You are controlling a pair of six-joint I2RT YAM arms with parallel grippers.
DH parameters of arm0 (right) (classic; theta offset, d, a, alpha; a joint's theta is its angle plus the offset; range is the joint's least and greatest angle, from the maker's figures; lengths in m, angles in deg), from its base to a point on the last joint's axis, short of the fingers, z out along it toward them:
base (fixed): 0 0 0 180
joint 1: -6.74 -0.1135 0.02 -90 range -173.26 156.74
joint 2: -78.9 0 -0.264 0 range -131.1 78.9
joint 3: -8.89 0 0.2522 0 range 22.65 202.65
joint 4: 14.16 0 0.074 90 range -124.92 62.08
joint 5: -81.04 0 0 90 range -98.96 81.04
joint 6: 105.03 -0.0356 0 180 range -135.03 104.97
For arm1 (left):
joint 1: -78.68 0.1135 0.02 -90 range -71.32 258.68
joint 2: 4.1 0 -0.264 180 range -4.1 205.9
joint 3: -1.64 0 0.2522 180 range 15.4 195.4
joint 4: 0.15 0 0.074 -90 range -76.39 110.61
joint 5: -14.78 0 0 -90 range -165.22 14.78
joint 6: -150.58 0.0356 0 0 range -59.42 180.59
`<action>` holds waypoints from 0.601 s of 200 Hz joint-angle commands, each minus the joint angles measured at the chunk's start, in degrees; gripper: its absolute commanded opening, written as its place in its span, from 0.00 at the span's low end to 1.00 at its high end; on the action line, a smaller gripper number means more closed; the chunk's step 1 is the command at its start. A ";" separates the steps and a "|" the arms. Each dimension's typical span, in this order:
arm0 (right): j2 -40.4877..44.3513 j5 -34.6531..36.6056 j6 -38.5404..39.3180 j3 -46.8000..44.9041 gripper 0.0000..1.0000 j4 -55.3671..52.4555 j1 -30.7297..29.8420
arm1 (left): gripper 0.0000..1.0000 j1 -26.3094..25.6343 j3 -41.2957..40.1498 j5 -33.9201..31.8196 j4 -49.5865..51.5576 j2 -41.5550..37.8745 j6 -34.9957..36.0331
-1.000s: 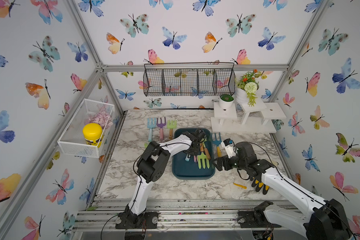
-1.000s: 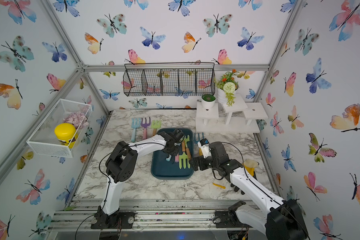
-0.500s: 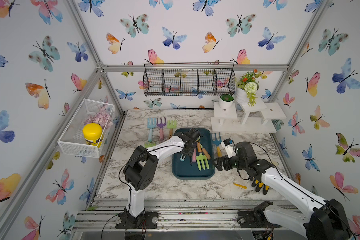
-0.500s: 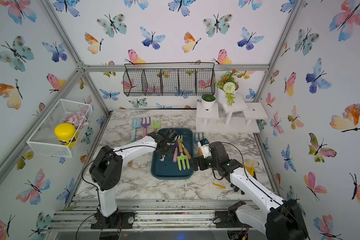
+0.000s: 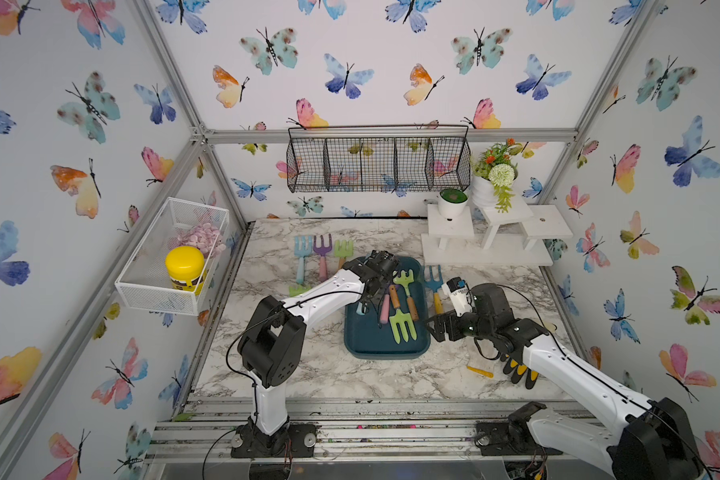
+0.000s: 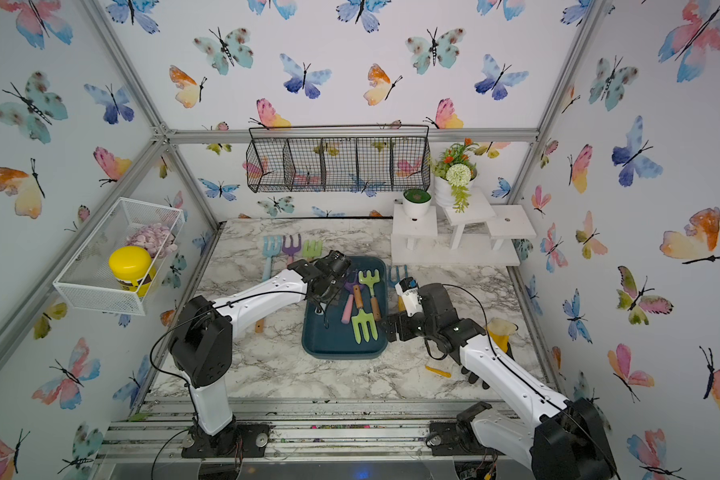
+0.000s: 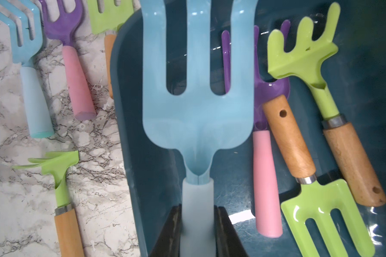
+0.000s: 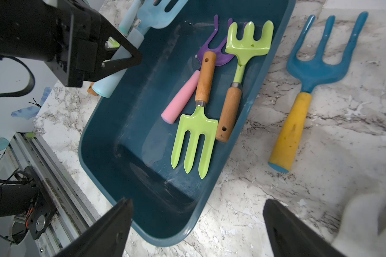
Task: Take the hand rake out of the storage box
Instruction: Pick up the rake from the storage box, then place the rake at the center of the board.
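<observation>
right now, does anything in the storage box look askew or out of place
Yes: the green fork lies reversed, tines opposite its neighbours', its wooden handle resting across the purple tool inside the storage box. Otherwise nothing looks spilled or damaged.

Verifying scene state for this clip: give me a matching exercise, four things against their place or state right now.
Things: 1 left gripper; 2 right gripper; 3 dark blue fork; 4 yellow-lidded jar.
States: A in the white mesh basket; B open, empty; C on the table beside the storage box; D shut on the light blue fork.
Pairs: 1-D; 2-B; 3-C; 4-A.
</observation>
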 commanded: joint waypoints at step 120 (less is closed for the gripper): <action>1.30 0.16 -0.28 -0.68 0.98 -0.02 -0.62 | 0.08 5.20 -17.81 -0.68 -1.83 -21.47 -6.43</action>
